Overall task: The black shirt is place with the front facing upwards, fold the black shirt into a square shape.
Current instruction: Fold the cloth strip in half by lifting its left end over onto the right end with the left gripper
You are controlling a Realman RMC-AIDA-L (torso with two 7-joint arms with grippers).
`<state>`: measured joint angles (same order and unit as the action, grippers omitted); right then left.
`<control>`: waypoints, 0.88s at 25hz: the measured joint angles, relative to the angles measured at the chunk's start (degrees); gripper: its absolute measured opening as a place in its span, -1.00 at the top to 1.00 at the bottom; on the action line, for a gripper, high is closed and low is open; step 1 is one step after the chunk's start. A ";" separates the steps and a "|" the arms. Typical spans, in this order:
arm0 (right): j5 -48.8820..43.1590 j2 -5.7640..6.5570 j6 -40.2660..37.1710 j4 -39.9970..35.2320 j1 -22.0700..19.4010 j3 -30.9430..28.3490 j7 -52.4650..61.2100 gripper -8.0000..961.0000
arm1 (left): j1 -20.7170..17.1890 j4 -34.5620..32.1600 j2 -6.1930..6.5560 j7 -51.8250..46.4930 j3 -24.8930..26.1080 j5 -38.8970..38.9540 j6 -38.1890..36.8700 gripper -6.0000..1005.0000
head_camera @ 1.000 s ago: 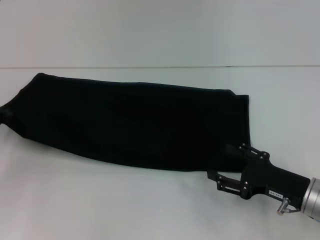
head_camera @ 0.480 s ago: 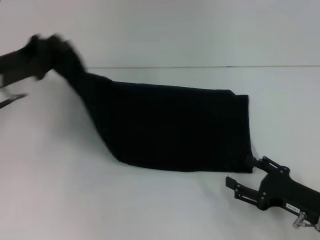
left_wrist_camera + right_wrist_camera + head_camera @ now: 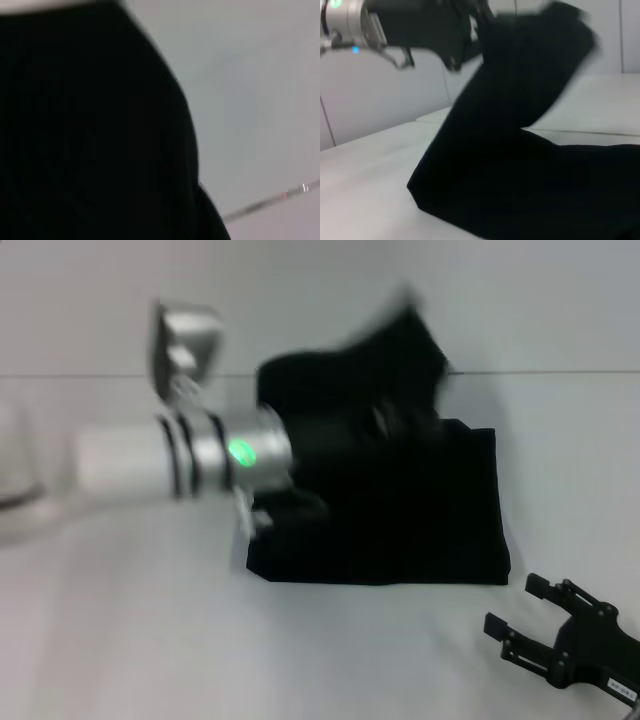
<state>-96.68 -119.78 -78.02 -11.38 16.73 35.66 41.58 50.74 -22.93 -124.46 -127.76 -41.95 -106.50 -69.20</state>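
Observation:
The black shirt lies folded into a strip on the white table, with its right part flat. My left gripper is shut on the shirt's left end and holds it raised above the flat part; a flap trails up behind it. The right wrist view shows the left gripper with the fabric hanging from it down to the table. The left part of the left wrist view is filled with black fabric. My right gripper is open and empty on the table near the shirt's front right corner. A small white label with lettering shows on my right gripper.
The table's back edge meets another white surface at a seam behind the shirt. My left arm's silver wrist reaches in from the left above the table. Bare white table lies to the left and in front.
My left gripper has swung from the far left to the right, carrying the shirt's left end up and over the flat part. My right gripper has drawn back a little toward the front right.

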 joint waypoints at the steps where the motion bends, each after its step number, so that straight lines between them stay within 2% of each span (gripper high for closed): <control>1: 0.00 0.03 -0.19 -0.05 -0.32 -0.13 0.00 -0.84 | 0.91 4.63 -0.03 2.60 -1.57 1.71 1.67 0.91; 4: 0.00 0.14 -0.41 -0.18 -0.72 -0.24 -0.01 -0.84 | 3.13 16.35 -0.12 12.18 -1.80 4.97 5.40 0.90; 8: 0.00 0.16 -0.28 -0.26 -0.59 -0.26 0.02 -0.84 | 3.62 23.43 -0.16 18.92 0.32 6.39 6.57 0.88; 13: -0.10 0.17 -0.13 -0.31 -0.08 -0.33 0.05 -0.84 | 3.06 25.17 -0.18 21.37 4.21 6.54 6.65 0.87; 22: -0.23 0.17 0.17 -0.31 -0.10 -0.33 0.08 -0.84 | 5.01 27.58 -0.22 21.91 5.94 6.47 6.37 0.84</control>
<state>-96.92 -119.61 -77.86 -11.69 16.63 35.33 41.66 55.74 4.65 -124.69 -105.85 -36.01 -100.03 -62.83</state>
